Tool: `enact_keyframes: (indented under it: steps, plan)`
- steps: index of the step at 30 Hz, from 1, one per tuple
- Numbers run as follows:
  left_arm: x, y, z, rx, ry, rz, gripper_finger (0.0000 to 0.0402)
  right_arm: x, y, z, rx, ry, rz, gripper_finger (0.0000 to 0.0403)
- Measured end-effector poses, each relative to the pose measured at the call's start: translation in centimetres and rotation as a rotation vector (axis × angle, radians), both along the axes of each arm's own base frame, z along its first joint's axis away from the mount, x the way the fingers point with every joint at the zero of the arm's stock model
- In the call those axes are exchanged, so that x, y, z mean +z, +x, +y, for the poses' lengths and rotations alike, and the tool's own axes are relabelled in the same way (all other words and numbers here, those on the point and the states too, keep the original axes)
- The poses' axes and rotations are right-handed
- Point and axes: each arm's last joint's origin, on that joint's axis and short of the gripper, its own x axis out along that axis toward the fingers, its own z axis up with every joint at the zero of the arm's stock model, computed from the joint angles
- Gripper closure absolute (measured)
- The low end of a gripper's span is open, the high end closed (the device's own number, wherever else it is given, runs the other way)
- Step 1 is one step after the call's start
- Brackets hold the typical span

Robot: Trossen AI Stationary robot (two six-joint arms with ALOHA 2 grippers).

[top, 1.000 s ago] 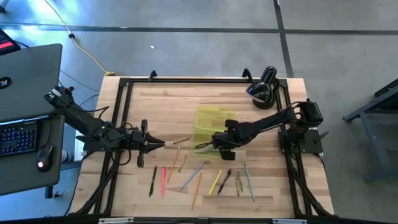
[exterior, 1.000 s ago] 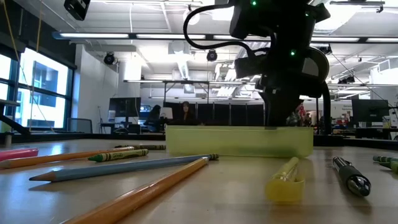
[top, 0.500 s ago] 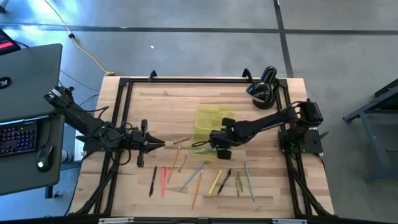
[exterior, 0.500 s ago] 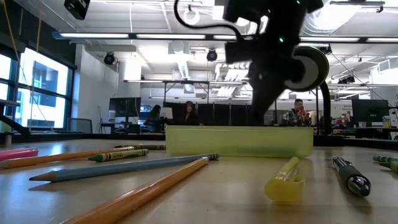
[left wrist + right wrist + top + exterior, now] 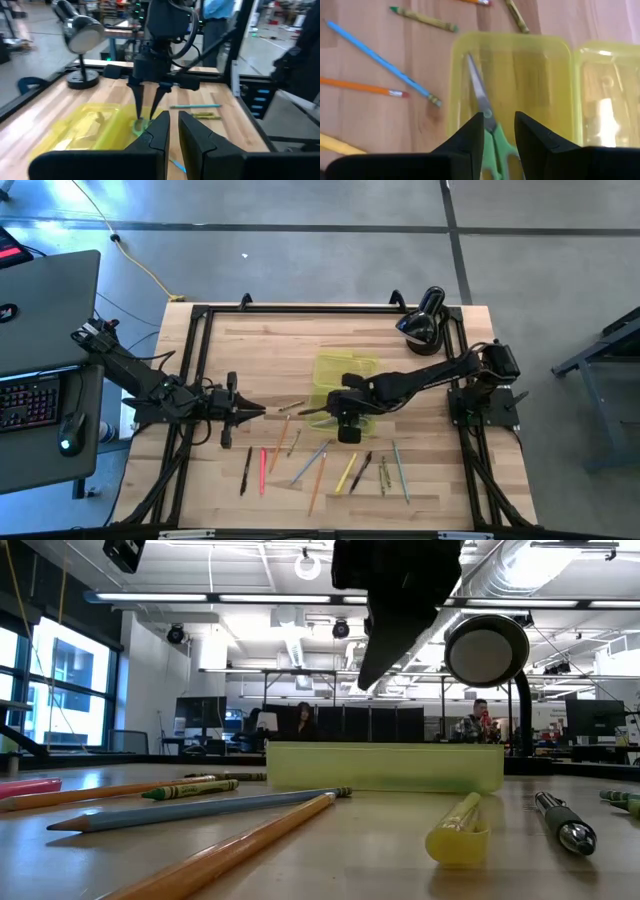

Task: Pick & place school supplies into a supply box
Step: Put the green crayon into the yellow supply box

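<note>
Nearest the table's front edge lies a loose row of pens and pencils: a black pen [image 5: 246, 471], a pink-red one [image 5: 263, 470], an orange pencil [image 5: 317, 483], a grey-blue pencil [image 5: 309, 463] crossing above it, a yellow marker [image 5: 346, 473], and four more thin sticks [image 5: 401, 472] off to the right. All of them rest flat on the wood, apart from the box.

Just behind that row sits the supply box [image 5: 322, 394], a translucent yellow-green case lying open, its two shallow halves side by side. In the right wrist view the nearer half [image 5: 457, 75] holds the green-handled scissors [image 5: 482, 107], blades closed and pointing along the tray's length, lying flat on its floor. The other half [image 5: 605, 100] shows no supplies in it. A green crayon [image 5: 424, 18] and a grey-blue pencil lie on the table just outside the tray's wall.

The right gripper [image 5: 345, 420] hangs above the near end of the box, directly over the scissors' handles; its fingers stand parted with a clear gap and grasp nothing, the scissors lying free below them.

Further left, the left gripper [image 5: 252, 412] waits high over the table, pointing toward the box, its fingers nearly together with a narrow gap and empty.

At the far right corner stands a black rounded lamp [image 5: 424, 320].
</note>
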Motion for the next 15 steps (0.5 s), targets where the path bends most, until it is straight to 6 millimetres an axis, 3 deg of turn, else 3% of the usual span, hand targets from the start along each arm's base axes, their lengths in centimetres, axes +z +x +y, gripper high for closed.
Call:
enact_keyframes:
  steps: [9,15]
  plan:
    - [-0.9,0.7,-0.7,-0.051,-0.126,0.055,0.0330,0.1,-0.2,1.3,0.012,-0.048,-0.018,0.0316]
    - [-2.5,1.5,-1.3,-0.012,-0.344,0.162,0.0330,0.1,-0.3,1.8,0.004,-0.087,-0.024,0.0316]
